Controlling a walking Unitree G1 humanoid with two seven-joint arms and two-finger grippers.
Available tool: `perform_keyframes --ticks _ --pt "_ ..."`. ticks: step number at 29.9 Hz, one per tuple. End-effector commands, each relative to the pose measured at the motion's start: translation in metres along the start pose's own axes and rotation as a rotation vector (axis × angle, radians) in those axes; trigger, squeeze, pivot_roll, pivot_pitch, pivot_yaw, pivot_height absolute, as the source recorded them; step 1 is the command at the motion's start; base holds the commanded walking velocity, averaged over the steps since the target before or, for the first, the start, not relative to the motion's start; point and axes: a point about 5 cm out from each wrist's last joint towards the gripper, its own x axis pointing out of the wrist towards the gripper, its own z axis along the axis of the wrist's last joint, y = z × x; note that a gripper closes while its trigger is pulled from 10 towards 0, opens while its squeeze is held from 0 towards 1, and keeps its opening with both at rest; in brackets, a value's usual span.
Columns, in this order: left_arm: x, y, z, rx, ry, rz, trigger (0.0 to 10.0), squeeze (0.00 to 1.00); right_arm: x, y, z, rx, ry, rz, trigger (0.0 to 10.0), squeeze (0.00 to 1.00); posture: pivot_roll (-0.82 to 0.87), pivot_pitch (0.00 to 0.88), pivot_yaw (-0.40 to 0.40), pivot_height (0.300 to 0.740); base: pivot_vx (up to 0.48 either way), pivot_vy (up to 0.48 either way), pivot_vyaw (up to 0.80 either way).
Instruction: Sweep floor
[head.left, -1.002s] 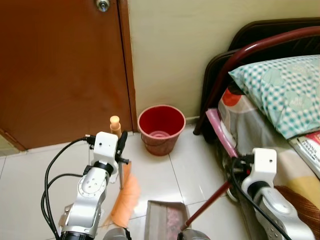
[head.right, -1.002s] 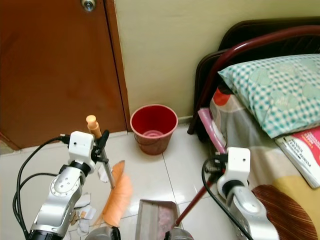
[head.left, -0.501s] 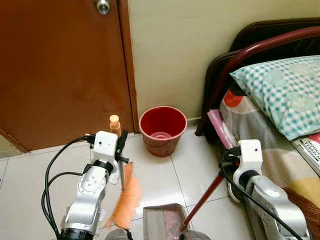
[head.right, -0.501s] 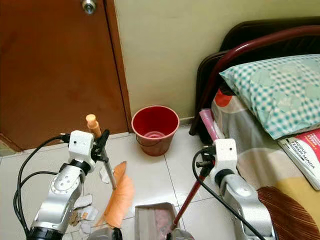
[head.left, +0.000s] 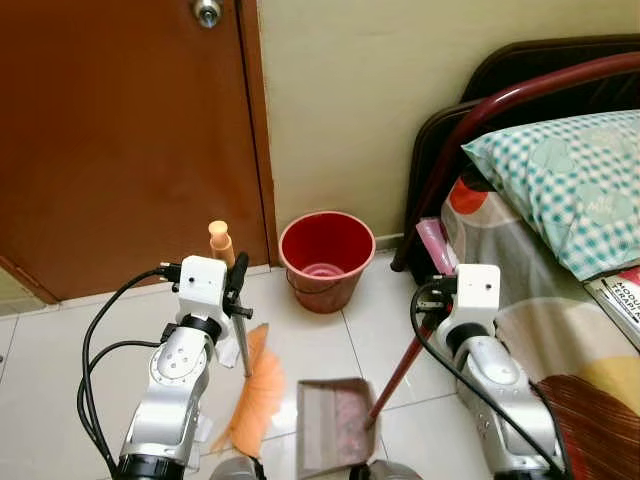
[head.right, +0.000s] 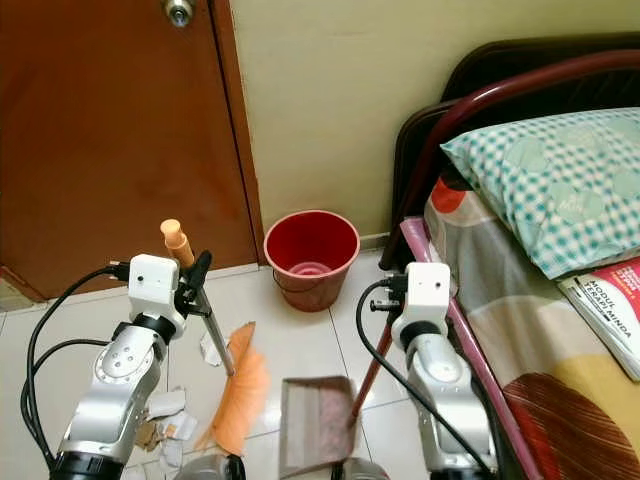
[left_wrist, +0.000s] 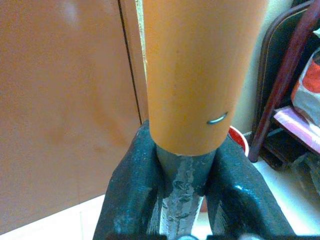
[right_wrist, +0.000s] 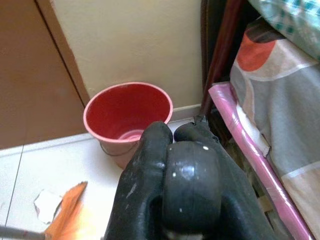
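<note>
Landmark: a red bucket (head.left: 323, 260) is set against the wall beside the door.
Broom: the broom (head.right: 232, 385) is clamped in the left gripper (head.right: 196, 280) fingers, bristles down in front of the bucket.
Dustpan: the dustpan (head.left: 333, 425) is held by its red handle in the closed right gripper (head.left: 428, 300) fingers, in front of the bucket beside the bristles.
Progress: no debris appears gathered in the pan yet; paper scraps (head.right: 165, 415) are left on the floor; emptying is judged not yet done.

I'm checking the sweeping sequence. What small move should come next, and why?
Probably swing the orange broom, gripped by the left hand, toward the torn paper scraps on the white tile floor and brush them to the grey dustpan. The right hand holds its dark red handle, and the scraps lie on the broom's far side.
</note>
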Motion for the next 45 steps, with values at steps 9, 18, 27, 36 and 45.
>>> perform_keyframes --ticks 9,18,27,36,45 --pt "0.012 -0.008 0.041 0.059 -0.169 -0.032 10.0 0.00 0.018 -0.015 0.003 -0.087 -0.032 -0.093 10.0 0.00 -0.02 0.061 0.003 0.740 0.000 0.000 0.06" --pt "0.021 -0.012 0.081 0.054 -0.303 -0.040 10.0 0.00 0.023 -0.012 -0.002 -0.085 -0.025 -0.093 10.0 0.00 -0.02 0.065 0.008 0.740 0.000 0.000 0.00" --pt "0.031 0.001 0.109 0.105 -0.400 0.001 10.0 0.00 0.024 -0.014 -0.001 -0.083 -0.037 -0.089 10.0 0.00 -0.03 0.080 0.008 0.740 0.000 0.000 0.00" --pt "0.038 0.035 0.106 0.144 -0.380 0.107 10.0 0.00 0.025 -0.014 -0.003 -0.064 -0.025 -0.071 10.0 0.00 -0.03 0.082 0.003 0.740 0.000 0.000 0.00" --pt "0.050 0.051 0.073 0.155 -0.234 0.134 10.0 0.00 0.026 -0.005 0.002 -0.084 -0.074 -0.023 10.0 0.00 -0.04 0.085 0.000 0.740 0.000 0.000 0.00"
